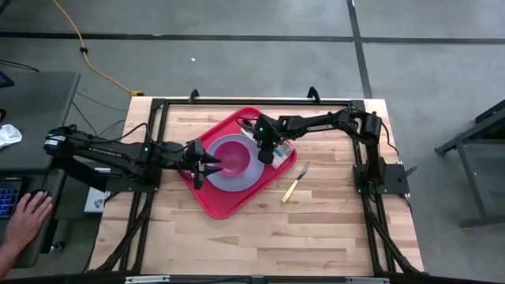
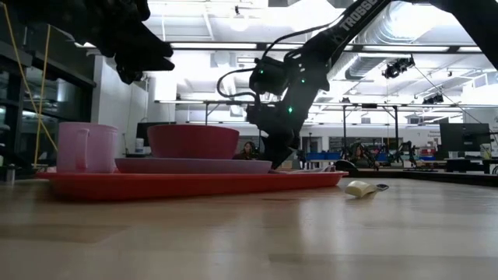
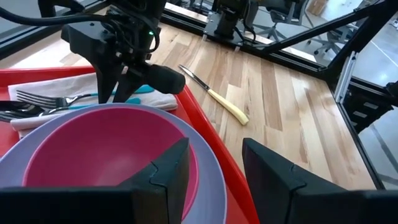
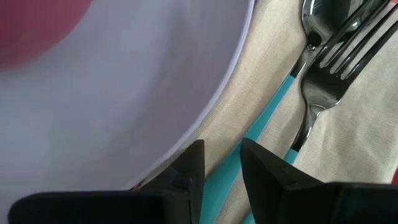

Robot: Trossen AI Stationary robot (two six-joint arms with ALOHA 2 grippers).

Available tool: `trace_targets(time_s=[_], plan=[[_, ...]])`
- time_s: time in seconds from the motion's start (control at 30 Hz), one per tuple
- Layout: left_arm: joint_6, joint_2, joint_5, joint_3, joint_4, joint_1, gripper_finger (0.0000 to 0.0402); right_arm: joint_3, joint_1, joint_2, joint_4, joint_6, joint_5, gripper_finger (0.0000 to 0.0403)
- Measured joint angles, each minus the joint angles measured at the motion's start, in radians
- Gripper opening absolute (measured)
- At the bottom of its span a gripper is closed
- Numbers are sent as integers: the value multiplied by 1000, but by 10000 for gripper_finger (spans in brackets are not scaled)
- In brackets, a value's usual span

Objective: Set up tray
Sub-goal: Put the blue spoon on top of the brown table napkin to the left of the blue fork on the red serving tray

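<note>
My right gripper (image 1: pixel 267 155) is down over the napkin (image 4: pixel 348 124) on the red tray (image 1: pixel 229 207), just beside the lavender plate (image 1: pixel 237 180). Its jaws stand a narrow way apart, and a teal handle (image 4: pixel 261 134) runs up between the two fingers (image 4: pixel 186 171) — close on either side, though I cannot tell whether the pads actually press on it. A fork (image 4: pixel 339 59) and a spoon (image 4: pixel 323 22) lie on the napkin just past my fingertips.

My left gripper (image 1: pixel 207 164) hangs over the plate's other side, jaws partly open and holding nothing; from its wrist I look between the fingers (image 3: pixel 171 171) onto the rim of the pink bowl (image 3: pixel 106 155) that sits on the plate.

The tray lies at an angle on the middle of the wooden table (image 1: pixel 316 229). A pink cup (image 2: pixel 87 147) stands on it at the left arm's end. Off the tray, on bare wood — a knife with a pale yellow handle (image 1: pixel 293 186).
</note>
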Motion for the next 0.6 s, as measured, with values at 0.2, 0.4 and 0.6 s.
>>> trace_targets(time_s=[0.2, 0.4, 0.6], plan=[[4, 0, -3, 0, -2, 0, 179, 0, -3, 0, -1, 1, -1, 66], [5, 0, -11, 0, -5, 0, 179, 0, -4, 1, -5, 1, 2, 44], [7, 0, -11, 0, -7, 0, 179, 0, -4, 2, -12, 20, 5, 26]])
